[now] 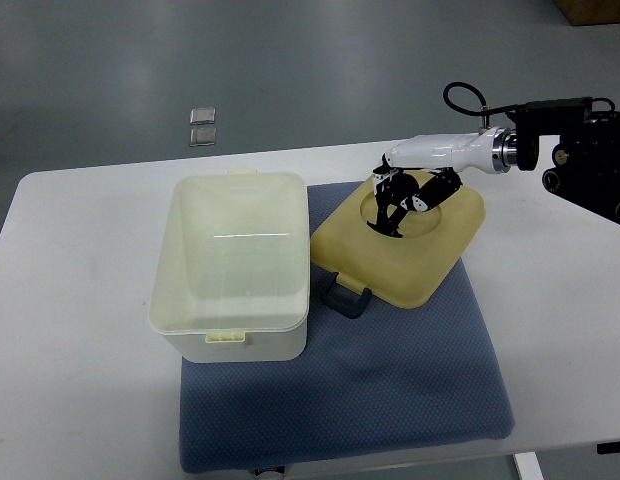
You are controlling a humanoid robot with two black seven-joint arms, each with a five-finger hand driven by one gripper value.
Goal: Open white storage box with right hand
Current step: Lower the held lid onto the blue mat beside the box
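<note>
The white storage box [233, 262] stands open on the left part of a blue mat [390, 380], and its inside shows nothing in it. Its cream lid [430, 255] is held up over the mat to the right of the box, with a dark grey handle [346, 296] at the lid's near-left edge. My right hand [400, 200] hangs over the lid's round recess, its black fingers spread and pointing down, holding the lid. The white forearm reaches in from the right edge. The left arm is out of sight.
The white table [80, 340] carries the blue mat. Two small grey squares [203, 127] lie on the floor beyond the table's far edge. The robot's black arm joint [590, 150] sits at the right edge.
</note>
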